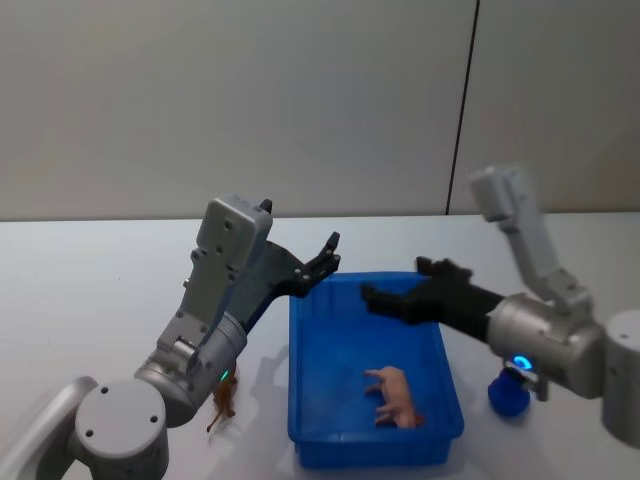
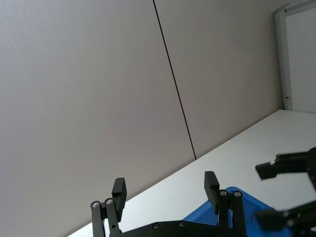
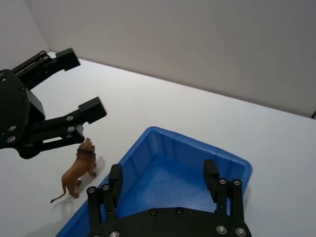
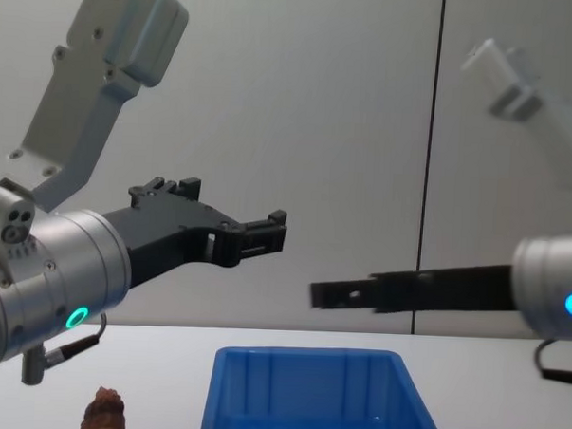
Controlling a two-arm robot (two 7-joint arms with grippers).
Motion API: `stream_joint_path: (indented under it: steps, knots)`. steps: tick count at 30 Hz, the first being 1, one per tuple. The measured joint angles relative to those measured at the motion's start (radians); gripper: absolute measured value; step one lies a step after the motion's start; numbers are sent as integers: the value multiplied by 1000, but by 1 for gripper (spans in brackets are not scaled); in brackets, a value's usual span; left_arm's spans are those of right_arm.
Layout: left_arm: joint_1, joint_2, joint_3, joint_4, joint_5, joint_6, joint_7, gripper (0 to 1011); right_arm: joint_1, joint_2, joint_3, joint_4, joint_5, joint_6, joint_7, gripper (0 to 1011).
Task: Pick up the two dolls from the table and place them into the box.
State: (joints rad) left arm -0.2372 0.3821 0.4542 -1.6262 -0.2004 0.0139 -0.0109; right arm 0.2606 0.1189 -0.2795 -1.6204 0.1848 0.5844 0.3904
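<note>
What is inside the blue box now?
One pinkish animal figure lies on the box floor, near the front. The right pincer covers part of the far end.

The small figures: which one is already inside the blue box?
The pale pink animal, lying on the box floor. The brown lion stands on the table left of the box, the blue doll right of it.

The box (image 1: 370, 452) stands on the bench (image 1: 90, 300), brown doll (image 1: 223, 402) just left, blue doll (image 1: 508, 395) just right; a small figure (image 1: 398, 397) lies inside.
</note>
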Motion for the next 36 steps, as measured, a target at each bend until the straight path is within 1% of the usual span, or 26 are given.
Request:
stream_joint_path:
  steps: [1,4,7,10,12,14,15,17,19,20,22,23,24,27,30,36]
  knots:
    - [0,0,0,0,0,0,0,1001,-10,11,8,-13,9,-15,-6,1001]
    - [0,0,0,0,0,0,0,1001,-31,32,25,-36,27,-37,-19,1001]
    - [0,0,0,0,0,0,0,1001,-80,72,54,-85,61,-68,-43,1001]
    - [0,0,0,0,0,0,0,1001,-108,93,68,-112,77,-79,-55,1001]
    - [0,0,0,0,0,0,0,1001,-145,117,83,-144,99,-91,-72,1001]
    - [0,0,0,0,0,0,0,1001,-167,130,91,-162,109,-95,-80,1001]
    - [0,0,0,0,0,0,0,1001,-190,143,99,-182,122,-99,-90,1001]
    - [0,0,0,0,0,0,0,1001,-221,160,109,-206,136,-101,-106,1001]
    - [0,0,0,0,0,0,0,1001,-230,164,111,-212,141,-102,-111,1001]
    - [0,0,0,0,0,0,0,1001,-256,177,118,-230,153,-102,-124,1001]
    - [0,0,0,0,0,0,0,1001,-285,192,126,-250,163,-102,-138,1001]
    - [0,0,0,0,0,0,0,1001,-285,192,126,-250,163,-102,-138,1001]
    - [0,0,0,0,0,0,0,1001,-299,199,130,-260,169,-100,-147,1001]
    - [0,0,0,0,0,0,0,1001,-316,208,134,-271,174,-96,-158,1001]
    - [0,0,0,0,0,0,0,1001,-342,220,141,-287,178,-83,-179,1001]
    - [0,0,0,0,0,0,0,1001,-368,230,148,-298,181,-52,-221,1001]
